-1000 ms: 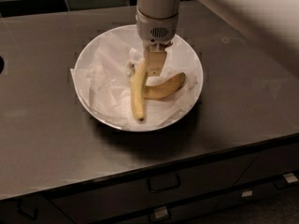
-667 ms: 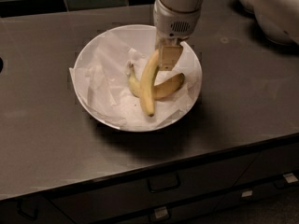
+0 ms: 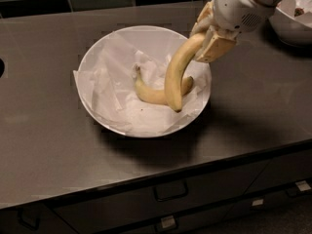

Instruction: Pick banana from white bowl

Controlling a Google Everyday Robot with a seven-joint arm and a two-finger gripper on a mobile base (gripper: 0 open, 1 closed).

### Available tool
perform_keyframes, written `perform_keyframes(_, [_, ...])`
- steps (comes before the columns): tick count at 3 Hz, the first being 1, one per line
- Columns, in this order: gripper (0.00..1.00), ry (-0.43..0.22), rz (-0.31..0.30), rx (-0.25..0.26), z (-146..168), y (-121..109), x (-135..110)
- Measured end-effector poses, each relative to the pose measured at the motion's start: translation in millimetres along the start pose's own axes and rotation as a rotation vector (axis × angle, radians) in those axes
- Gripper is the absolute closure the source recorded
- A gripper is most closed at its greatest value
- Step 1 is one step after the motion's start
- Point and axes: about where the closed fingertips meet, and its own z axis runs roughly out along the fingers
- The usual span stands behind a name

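The white bowl (image 3: 117,35) is wide, shallow and lined with crumpled white paper, and stands on the dark counter. My gripper (image 3: 204,39) is above the bowl's right rim and is shut on the upper end of the banana (image 3: 173,77). The banana is long and pale yellow. It hangs down and to the left over the bowl, with its lower tip just above the paper. Its stem is hidden by the gripper.
A shorter, curved banana (image 3: 148,95) lies in the bowl under the held one. A second white bowl (image 3: 292,21) stands at the back right, behind my arm. The counter's front edge with drawers (image 3: 170,191) runs below. A dark round opening (image 3: 1,67) is at the left edge.
My gripper has moved up and to the right with the banana in it. The banana's lower end has come up off the paper. The shorter banana stays in the bowl.
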Motion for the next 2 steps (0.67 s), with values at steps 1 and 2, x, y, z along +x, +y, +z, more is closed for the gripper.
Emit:
perform_keyframes(1, [1.0,-0.072,-0.044,0.028,-26.4,-0.5,-12.7])
perform_keyframes(2, [1.0,-0.079,-0.05,0.029,-27.5,-0.4,-15.2])
